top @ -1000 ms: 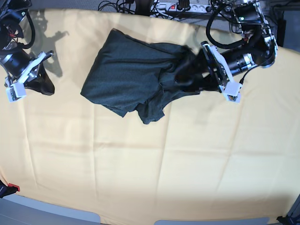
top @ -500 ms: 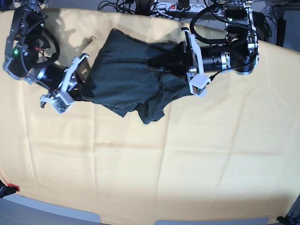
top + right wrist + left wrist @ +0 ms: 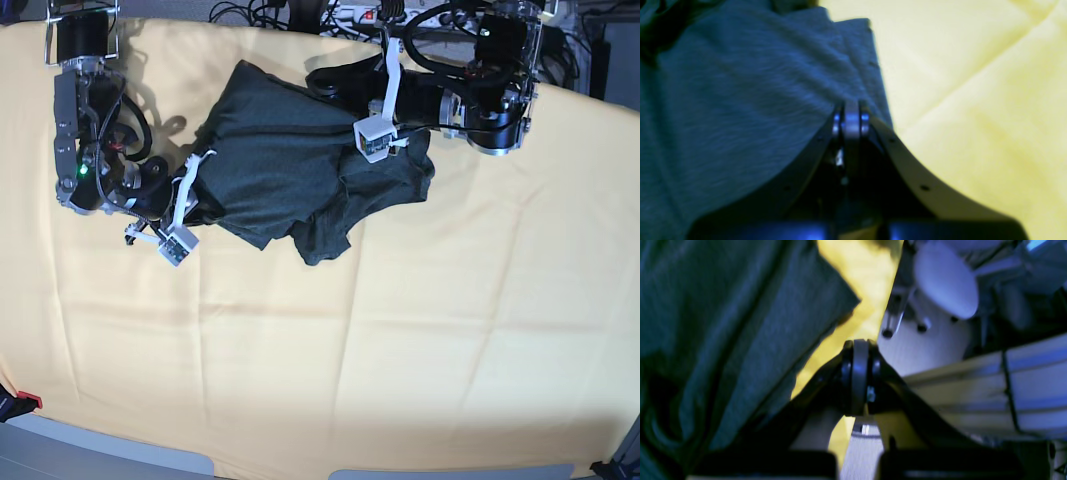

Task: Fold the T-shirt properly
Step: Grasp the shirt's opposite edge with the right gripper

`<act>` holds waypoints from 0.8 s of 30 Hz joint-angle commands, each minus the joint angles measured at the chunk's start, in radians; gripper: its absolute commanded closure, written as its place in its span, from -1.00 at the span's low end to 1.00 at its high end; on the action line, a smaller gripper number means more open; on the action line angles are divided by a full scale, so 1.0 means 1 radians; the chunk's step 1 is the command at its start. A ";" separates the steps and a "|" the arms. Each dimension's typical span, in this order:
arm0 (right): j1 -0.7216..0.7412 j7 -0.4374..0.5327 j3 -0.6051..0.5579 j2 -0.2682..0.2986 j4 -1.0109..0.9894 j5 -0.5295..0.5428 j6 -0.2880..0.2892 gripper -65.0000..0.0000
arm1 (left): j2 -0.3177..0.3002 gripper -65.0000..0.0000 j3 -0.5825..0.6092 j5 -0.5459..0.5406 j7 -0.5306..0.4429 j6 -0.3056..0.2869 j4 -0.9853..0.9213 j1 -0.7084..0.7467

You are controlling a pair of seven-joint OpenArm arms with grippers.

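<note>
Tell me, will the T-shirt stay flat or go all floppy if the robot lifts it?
Probably floppy: the T-shirt already lies crumpled in soft folds on the yellow cloth. It looks thin, so likely light. Lifted, loose parts would probably droop and drag.

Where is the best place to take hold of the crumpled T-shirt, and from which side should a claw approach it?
Probably at the outer edges. The T-shirt lies bunched on the yellow cloth, with its middle layered in folds, so a single layer is easiest to catch at an edge. Come in low from the sides, the right claw at its edge, the left claw opposite.
</note>
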 commanded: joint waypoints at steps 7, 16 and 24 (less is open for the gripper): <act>-0.016 -0.071 -0.019 0.143 -0.002 0.012 0.005 1.00 | -0.055 1.00 0.000 -0.026 -0.014 -0.008 0.023 -0.026; -0.053 -0.002 -0.019 0.212 0.005 0.126 0.005 1.00 | -0.051 1.00 0.000 -0.023 -0.014 -0.008 0.022 -0.042; 0.040 0.019 -0.017 0.213 0.024 0.060 0.005 1.00 | -0.055 1.00 0.000 -0.017 -0.014 -0.008 0.034 -0.067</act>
